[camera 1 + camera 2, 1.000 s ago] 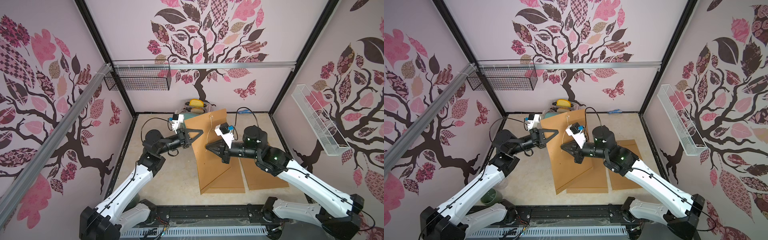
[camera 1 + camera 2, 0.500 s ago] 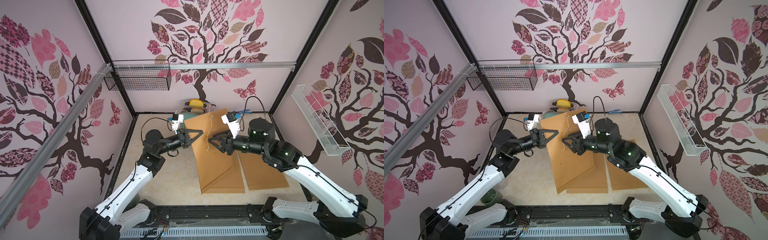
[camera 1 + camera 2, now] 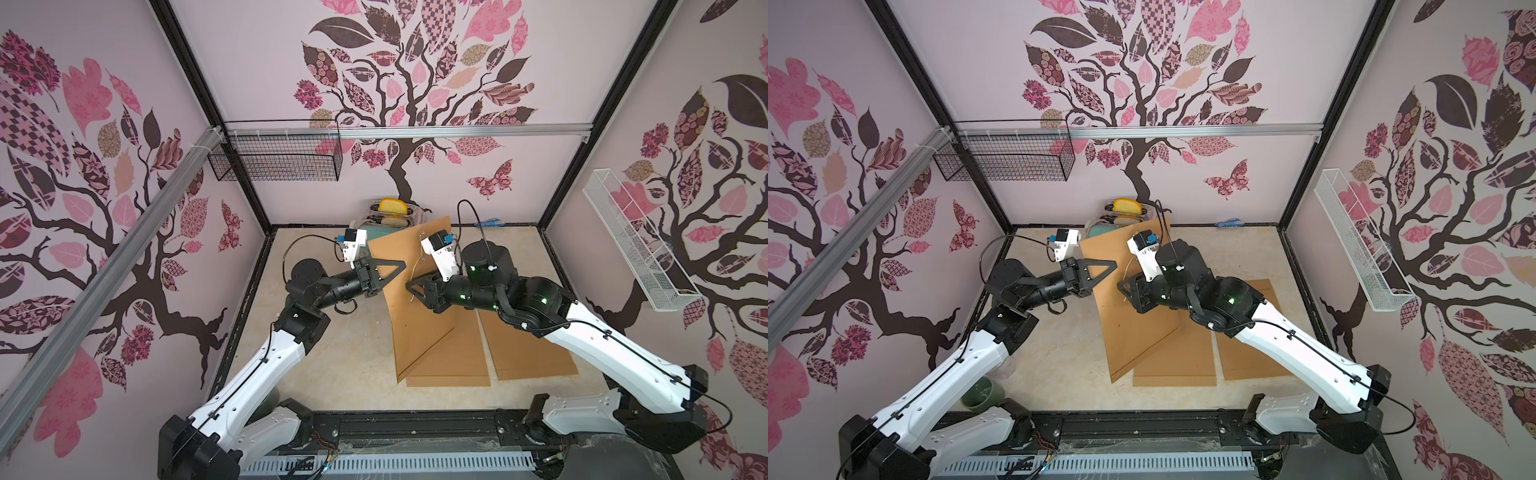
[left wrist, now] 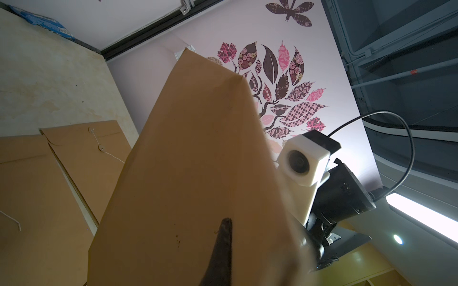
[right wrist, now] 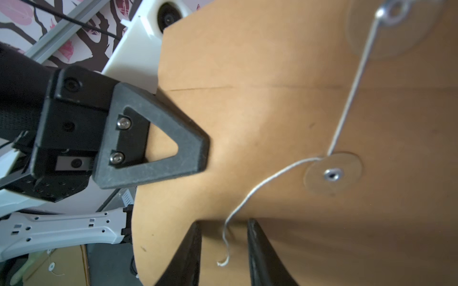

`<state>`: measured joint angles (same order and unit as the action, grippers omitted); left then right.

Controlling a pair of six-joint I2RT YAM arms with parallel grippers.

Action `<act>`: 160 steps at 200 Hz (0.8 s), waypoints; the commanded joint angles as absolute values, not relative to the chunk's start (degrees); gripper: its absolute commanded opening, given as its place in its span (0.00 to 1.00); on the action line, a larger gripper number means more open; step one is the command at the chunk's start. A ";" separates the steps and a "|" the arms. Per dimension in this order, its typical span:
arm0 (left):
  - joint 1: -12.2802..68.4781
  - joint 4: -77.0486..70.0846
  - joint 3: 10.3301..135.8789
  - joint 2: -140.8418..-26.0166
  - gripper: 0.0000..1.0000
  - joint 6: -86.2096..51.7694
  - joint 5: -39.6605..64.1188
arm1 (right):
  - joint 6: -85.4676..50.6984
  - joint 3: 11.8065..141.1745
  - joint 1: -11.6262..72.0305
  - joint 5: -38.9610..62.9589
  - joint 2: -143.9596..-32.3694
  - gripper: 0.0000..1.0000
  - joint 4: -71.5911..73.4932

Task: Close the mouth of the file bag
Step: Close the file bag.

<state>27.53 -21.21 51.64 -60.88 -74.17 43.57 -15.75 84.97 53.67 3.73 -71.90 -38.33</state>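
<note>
- Your left pincer (image 3: 400, 265) is clamped on the bag (image 3: 419, 328). In the right wrist view its triangular finger (image 5: 158, 148) lies flat on the bag's face near a side edge, and the left wrist view shows the other finger (image 4: 223, 250) against the back face
- You get the same grip in both top views: the left pincer (image 3: 1112, 264) bites the left edge of the bag (image 3: 1133, 328), up near the flap end
- The bag stands raised and tilted, with its flap end high toward the back wall and its lower end down at the front of the table (image 3: 332, 353). It leans over a second bag (image 3: 453, 365) lying flat, and a third bag (image 3: 528, 345) lies flat just beside that, to the right
- Your right pincer (image 5: 223, 224) has its jaws apart with a clear gap and holds nothing. Its tips sit close to the bag's face, and you cannot tell whether they touch it
- The string (image 5: 262, 182) runs from the blurred upper disc (image 5: 394, 14) down to the rim of the lower disc (image 5: 333, 174). Its loose end dangles in the gap between the right fingers (image 5: 190, 252), touching neither as far as you can see
- In a top view the right pincer (image 3: 410, 287) points at the bag's face from the right, near the left pincer but apart from it
</note>
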 commanded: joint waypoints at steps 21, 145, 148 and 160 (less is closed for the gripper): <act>27.95 -25.93 51.96 -59.91 0.00 -75.67 44.12 | -16.99 79.87 53.01 5.47 -69.13 0.20 -29.60; 28.26 -24.41 53.03 -59.92 0.00 -75.06 43.04 | -18.70 70.94 45.05 18.72 -63.81 0.00 -26.34; 28.22 -24.47 53.06 -60.02 0.00 -75.12 43.14 | -18.67 70.78 44.90 19.74 -63.81 0.00 -26.21; 28.30 -24.84 52.93 -60.18 0.00 -75.40 43.33 | -17.95 70.40 44.75 22.49 -64.20 0.00 -26.36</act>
